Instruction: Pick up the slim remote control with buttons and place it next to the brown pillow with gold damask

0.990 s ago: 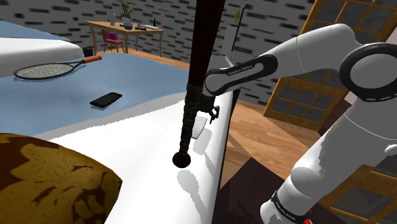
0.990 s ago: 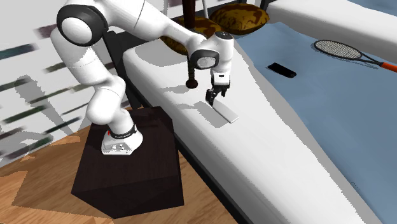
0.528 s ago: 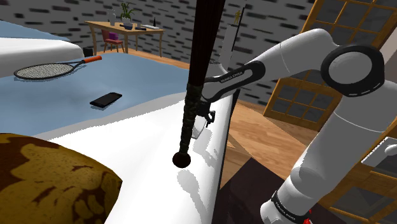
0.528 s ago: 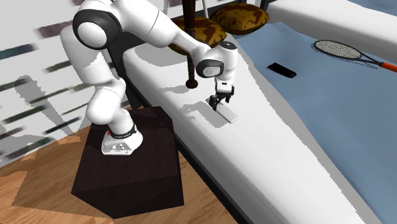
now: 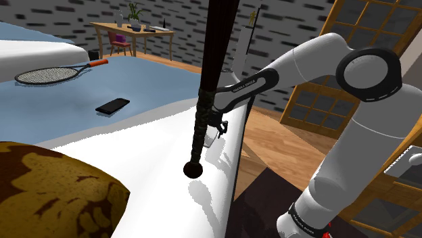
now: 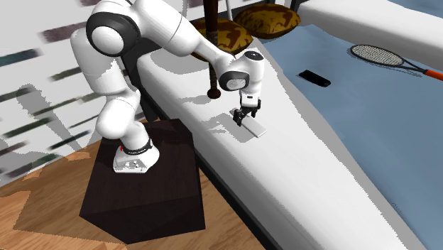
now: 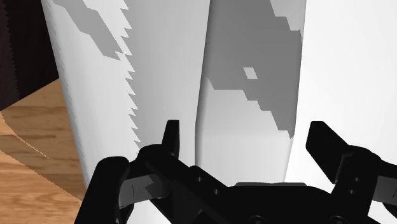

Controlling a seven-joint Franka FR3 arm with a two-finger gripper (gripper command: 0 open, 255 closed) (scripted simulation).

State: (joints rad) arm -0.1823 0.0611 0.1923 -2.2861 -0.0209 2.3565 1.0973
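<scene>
The slim remote (image 6: 253,128) is drawn as a plain white slab. It lies flat on the white bed cover (image 6: 312,170) near the bed's edge. My black gripper (image 6: 245,118) hangs just over its near end, pointing down, fingers open. In the wrist view the remote (image 7: 248,95) runs lengthwise between the two spread fingers (image 7: 170,137), which stand clear of its sides. In the shoulder view the gripper (image 5: 218,127) and the remote (image 5: 211,139) sit just behind a dark baseball bat. The brown pillow with gold pattern (image 5: 47,189) lies at the shoulder view's lower left; it is also at the head of the bed (image 6: 266,20).
A black flat device (image 5: 112,105) and a tennis racket (image 5: 47,74) lie on the blue blanket further across the bed. A second brown pillow (image 6: 221,30) sits behind the baseball bat. The arm's dark stand (image 6: 142,185) is on wooden floor beside the bed.
The gripper has come down and slightly sideways over the remote's near end, the arm's elbow swinging with it. Its fingers stayed open; the remote has not moved.
</scene>
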